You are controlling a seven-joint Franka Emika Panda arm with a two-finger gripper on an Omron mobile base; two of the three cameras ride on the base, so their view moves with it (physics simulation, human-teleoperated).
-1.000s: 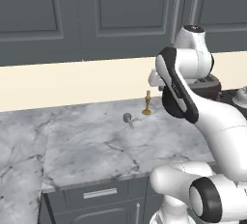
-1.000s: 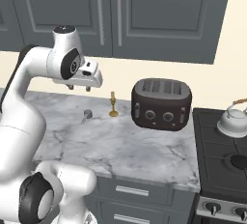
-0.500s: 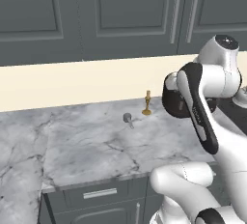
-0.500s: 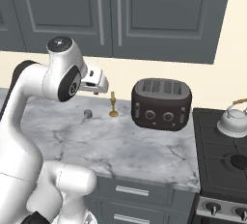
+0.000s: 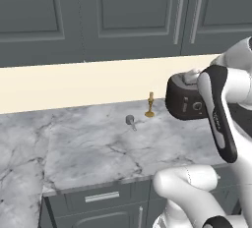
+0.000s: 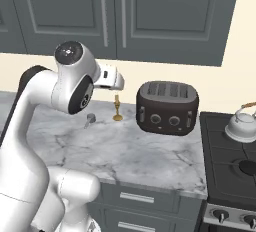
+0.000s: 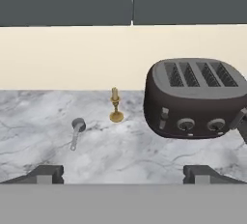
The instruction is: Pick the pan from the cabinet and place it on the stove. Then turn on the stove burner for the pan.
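Since a second ago the arm has swung: in the left base view its upper links have moved from the middle right toward the right edge, and in the right base view the white elbow has come lower and nearer the camera, now standing in front of the wall cabinet (image 6: 112,16). The things on the surface (image 6: 150,151) have not moved.

The gripper (image 7: 123,172) shows in the hand view as two dark tips far apart near the bottom corners; the jaws stand wide open with nothing between them. A second ago they were just as wide open.

The cabinet doors are shut, so the pan cannot be seen; whether it lies inside cannot be told from here. In the left base view the arm covers the right part of the toaster (image 5: 182,101), and what lies beyond it is hidden. In the right base view the stove (image 6: 230,168) is cut off at the right edge, with a white kettle (image 6: 241,127) standing on its back part, well apart from the toaster. The stove knobs (image 6: 220,216) at the lower edge are small and hard to read.

Counted: one dark four-slot toaster, one small brass candlestick (image 7: 115,105) standing upright near the wall, one little grey scoop (image 7: 76,129) lying just to the side of it, one kettle. Two long silver bar handles (image 6: 113,13) hang side by side on the cabinet doors above the candlestick. One drawer (image 5: 101,197) with a short handle sits under the surface in the left base view.
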